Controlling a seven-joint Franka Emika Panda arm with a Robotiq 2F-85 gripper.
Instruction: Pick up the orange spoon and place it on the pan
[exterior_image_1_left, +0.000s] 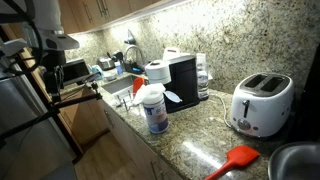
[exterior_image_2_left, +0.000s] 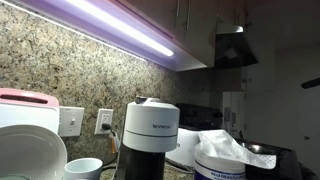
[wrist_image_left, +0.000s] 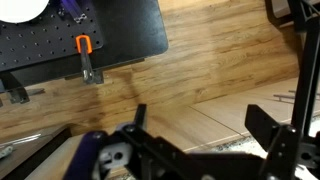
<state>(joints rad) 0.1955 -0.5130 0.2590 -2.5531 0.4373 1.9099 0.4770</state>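
Orange spoon (exterior_image_1_left: 238, 157) lies flat on the granite counter (exterior_image_1_left: 190, 150), its broad head up toward the toaster (exterior_image_1_left: 260, 103) and its handle running down to the picture's lower edge. It sits just beside the pan (exterior_image_1_left: 285, 153) — not on it — and the pan shows only in part at the bottom corner of that exterior view. Further along the counter stand a black coffee machine (exterior_image_1_left: 183, 80) and a white tub (exterior_image_1_left: 153, 110). The arm (exterior_image_1_left: 40, 30) is well apart from the spoon, over the floor in front of the counter. In the wrist view the gripper (wrist_image_left: 200, 130) hangs over a wooden floor (wrist_image_left: 220, 70), jaws spread wide and holding nothing.
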